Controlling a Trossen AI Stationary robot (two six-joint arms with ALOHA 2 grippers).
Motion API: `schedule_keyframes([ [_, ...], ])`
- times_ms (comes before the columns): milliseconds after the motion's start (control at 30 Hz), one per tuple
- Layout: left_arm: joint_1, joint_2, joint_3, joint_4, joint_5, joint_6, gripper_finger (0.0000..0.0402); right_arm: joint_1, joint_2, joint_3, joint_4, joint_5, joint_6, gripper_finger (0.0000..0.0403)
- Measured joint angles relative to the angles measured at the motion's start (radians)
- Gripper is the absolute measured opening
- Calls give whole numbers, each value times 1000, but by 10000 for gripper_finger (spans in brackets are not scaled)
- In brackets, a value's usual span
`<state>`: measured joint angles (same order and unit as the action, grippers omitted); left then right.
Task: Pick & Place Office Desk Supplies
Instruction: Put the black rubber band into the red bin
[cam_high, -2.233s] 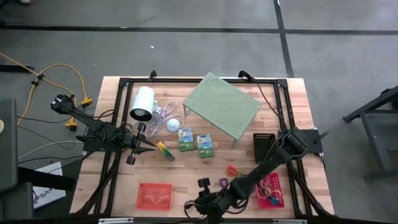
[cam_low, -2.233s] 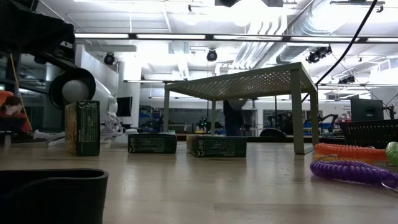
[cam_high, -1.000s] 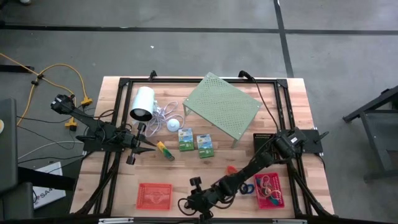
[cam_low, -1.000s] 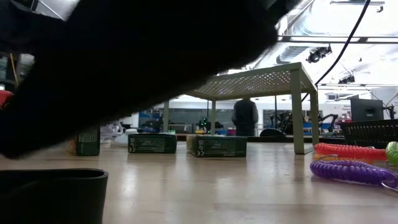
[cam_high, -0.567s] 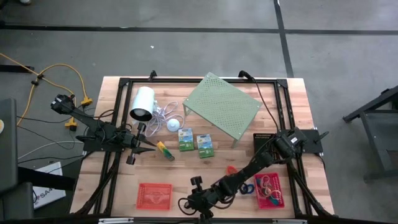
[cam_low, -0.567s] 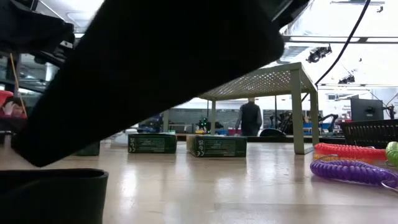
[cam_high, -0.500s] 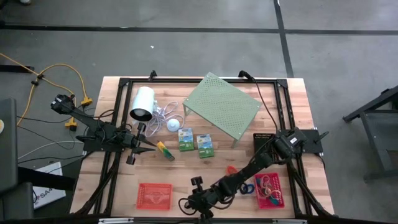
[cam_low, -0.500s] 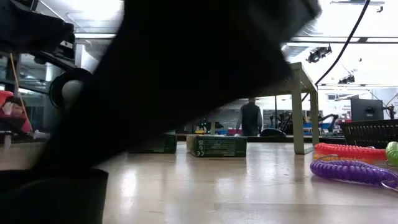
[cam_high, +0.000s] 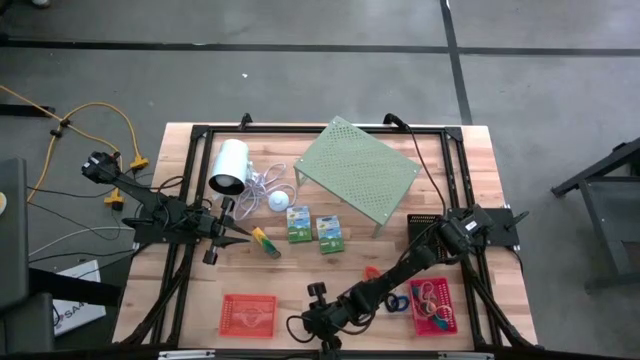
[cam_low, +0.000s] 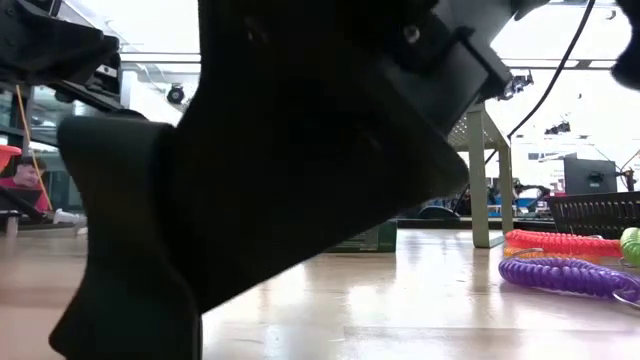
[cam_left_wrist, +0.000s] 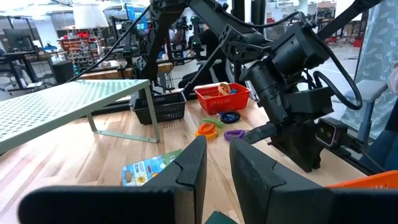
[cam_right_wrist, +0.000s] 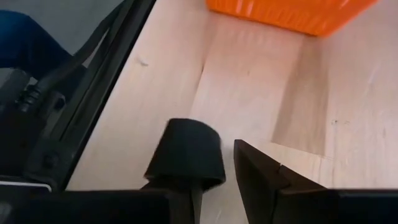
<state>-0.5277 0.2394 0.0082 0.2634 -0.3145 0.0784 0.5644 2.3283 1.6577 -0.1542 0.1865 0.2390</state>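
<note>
One wooden table (cam_high: 455, 160) carries everything. One pale green perforated shelf (cam_high: 357, 172) stands toward the far edge, right of middle.

Two dark arms work over the table. The left gripper (cam_high: 240, 239) hovers near the left edge, its tip just beside the marker. In its wrist view its fingers (cam_left_wrist: 189, 168) stand a narrow gap apart, released, grasping nothing. The right arm reaches from the right edge down to the near edge. There the right gripper (cam_high: 308, 322) sits low beside the red basket and fills most of the low view. Its fingers (cam_right_wrist: 186, 152) are parted, with a small black cup-like thing over one fingertip.

One white cylinder (cam_high: 229, 166) with a cord lies near the far left corner.

There are three baskets:
- The red basket (cam_high: 248, 314) is at the near edge, left of middle.
- The pink basket (cam_high: 433, 306) is by the near right corner, with tan loops and small coloured bits inside.
- The black basket (cam_high: 424, 232) is near the right edge.

Two green-white boxes (cam_high: 298, 224) (cam_high: 330, 232) lie side by side at mid-table, in front of the shelf. One yellow-green marker (cam_high: 266, 242) lies left of them.

In the low view three coiled loops lie loose on the wood. They are the orange loop (cam_low: 560, 241), the purple loop (cam_low: 565, 274) and the green loop (cam_low: 630, 243), and they lie near the pink basket.
</note>
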Motion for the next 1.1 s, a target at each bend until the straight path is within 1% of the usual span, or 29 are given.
schedule_keyframes([
  [467, 0, 0, 0, 0, 0, 0, 65, 0, 0, 0, 0, -3, 0, 76],
  [567, 0, 0, 0, 0, 0, 0, 65, 0, 0, 0, 0, -3, 0, 61],
  [800, 0, 0, 0, 0, 0, 0, 65, 0, 0, 0, -8, -7, 0, 7],
  [1100, 0, 0, 0, 0, 0, 0, 65, 0, 0, 0, -11, -7, 0, 3],
])
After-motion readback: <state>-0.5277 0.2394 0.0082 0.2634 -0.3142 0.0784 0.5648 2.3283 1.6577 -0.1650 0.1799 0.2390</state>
